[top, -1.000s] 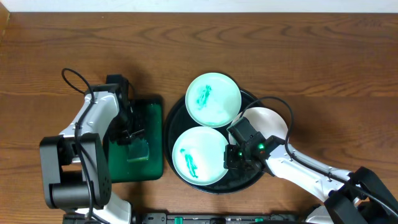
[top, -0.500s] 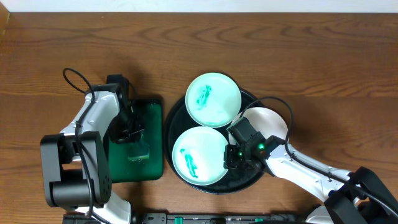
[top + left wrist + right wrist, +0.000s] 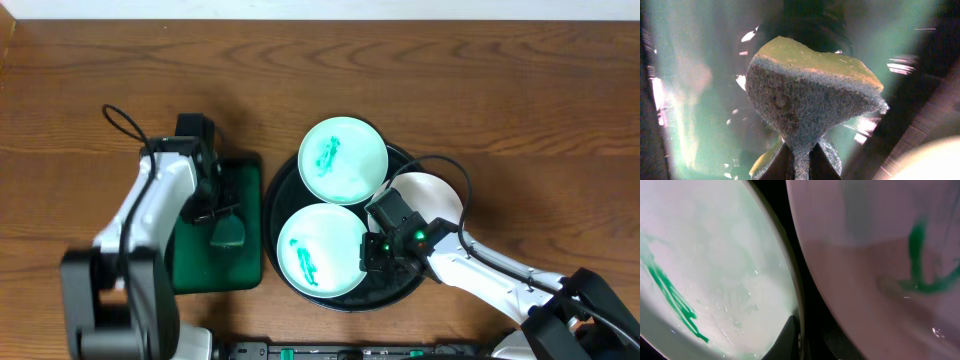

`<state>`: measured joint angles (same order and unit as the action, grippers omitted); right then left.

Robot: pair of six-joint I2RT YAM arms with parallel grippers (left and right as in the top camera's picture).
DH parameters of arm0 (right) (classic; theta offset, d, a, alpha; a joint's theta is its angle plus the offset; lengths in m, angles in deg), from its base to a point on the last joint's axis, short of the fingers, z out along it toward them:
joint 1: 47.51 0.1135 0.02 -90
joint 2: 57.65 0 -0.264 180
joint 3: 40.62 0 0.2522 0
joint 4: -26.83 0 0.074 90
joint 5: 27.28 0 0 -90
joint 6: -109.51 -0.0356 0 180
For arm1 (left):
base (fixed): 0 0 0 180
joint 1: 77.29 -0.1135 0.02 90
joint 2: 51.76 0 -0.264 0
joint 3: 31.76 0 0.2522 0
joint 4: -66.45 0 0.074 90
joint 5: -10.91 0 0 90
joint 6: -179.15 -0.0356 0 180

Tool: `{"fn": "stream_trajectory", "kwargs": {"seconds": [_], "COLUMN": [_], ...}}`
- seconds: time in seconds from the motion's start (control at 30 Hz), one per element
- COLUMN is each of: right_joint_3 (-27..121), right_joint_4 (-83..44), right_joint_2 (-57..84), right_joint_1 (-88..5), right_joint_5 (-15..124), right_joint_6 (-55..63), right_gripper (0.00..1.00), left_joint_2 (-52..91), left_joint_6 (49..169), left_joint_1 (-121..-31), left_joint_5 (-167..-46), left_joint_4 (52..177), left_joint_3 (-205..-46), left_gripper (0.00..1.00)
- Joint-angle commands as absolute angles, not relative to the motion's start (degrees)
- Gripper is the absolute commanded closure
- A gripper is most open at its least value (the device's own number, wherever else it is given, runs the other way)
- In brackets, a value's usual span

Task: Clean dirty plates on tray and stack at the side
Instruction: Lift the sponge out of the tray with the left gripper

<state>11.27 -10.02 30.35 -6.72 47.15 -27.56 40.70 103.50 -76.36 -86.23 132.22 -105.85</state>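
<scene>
Three plates (image 3: 343,160) fill the tray (image 3: 273,202) (left pincer (image 3: 801,150) pinches sponge (image 3: 810,95)).

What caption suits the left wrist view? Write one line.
Close-up: left gripper pinches a sponge over the green tray.

My left gripper (image 3: 216,216), jaws pinched on a grey-green sponge (image 3: 810,95), hangs over the rectangular green tray (image 3: 195,270). To the right of those jaws, only a thin strip of table separates it from the round glossy black tray (image 3: 275,200). My right gripper (image 3: 372,250), jaws closed, is hemmed between the near mint plate (image 3: 315,250) and the white plate (image 3: 435,195), with the far mint plate (image 3: 343,160) just ahead. Beyond both trays the brown wooden table (image 3: 500,90) gives me open room.
</scene>
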Motion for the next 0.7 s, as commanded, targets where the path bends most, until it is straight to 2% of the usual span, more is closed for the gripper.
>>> {"fn": "stream_trajectory", "kwargs": {"seconds": [0.0, 0.2, 0.47, 0.67], "right_joint_3": [9.77, 9.77, 9.77, 9.77], "right_joint_4": [-10.46, -10.08, -10.13, -10.04], "right_joint_2": [31.86, 31.86, 31.86, 31.86], "right_joint_1": [-5.03, -5.03, -5.08, -5.08], "right_joint_5": [44.48, 44.5, 44.42, 44.24], "right_joint_6": [-25.4, -25.38, -25.11, -24.96], "right_gripper": [0.99, 0.99, 0.99, 0.99], "left_joint_2": [32.49, 19.83, 8.14, 6.15], "left_joint_6": [103.39, 104.22, 104.61, 104.0], "left_joint_1": [-73.15, -66.37, -64.62, -64.73], "left_joint_5": [-84.65, -73.57, -73.44, -73.46], "left_joint_4": [131.93, 128.63, 126.97, 127.32], "left_joint_3": [-106.03, -106.03, -106.03, -106.03], "left_gripper": [0.92, 0.93, 0.93, 0.93]}}
